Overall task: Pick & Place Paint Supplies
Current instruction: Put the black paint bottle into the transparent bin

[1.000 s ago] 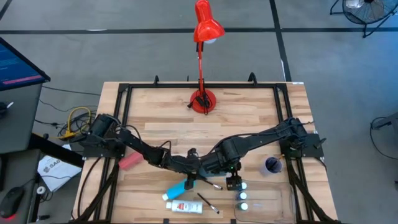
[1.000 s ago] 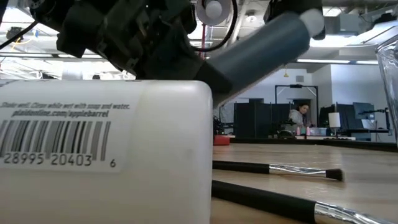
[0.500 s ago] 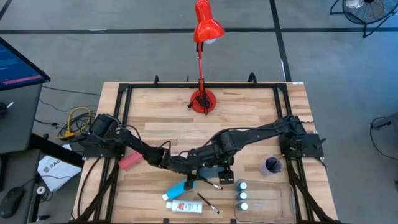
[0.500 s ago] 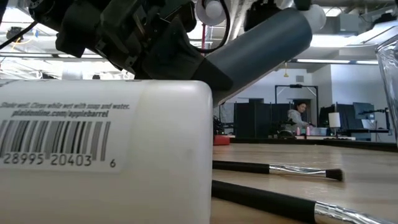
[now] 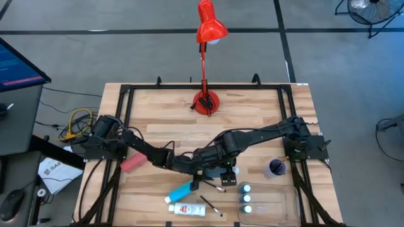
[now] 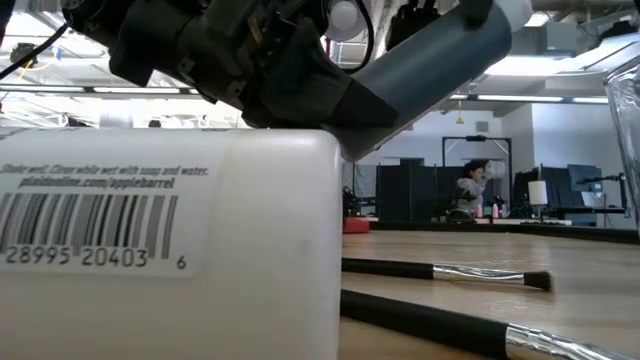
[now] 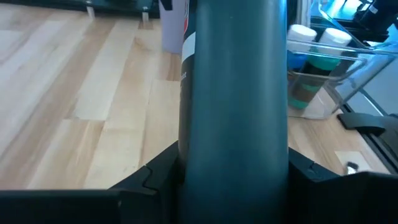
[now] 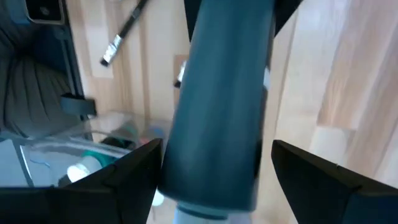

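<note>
Two grippers meet just beside the clear plastic tray (image 5: 273,203). The left gripper (image 5: 192,166) has its fingers clamped on the slate-blue, white-capped paint tube (image 6: 430,60) above the worktop (image 5: 164,120). The right gripper (image 5: 222,169) has its fingers spread wide astride the tube. This looks like a handover, so the right should close squarely on the tube's body before the left lets go.

A white bottle (image 6: 170,250) with a barcode fills the near left. Above it, a dark end effector (image 6: 300,85) grips a tilted grey-blue tube (image 6: 430,60). Two paintbrushes (image 6: 440,272) lie on the tabletop (image 6: 560,255). A person (image 6: 468,190) sits far behind.
</note>
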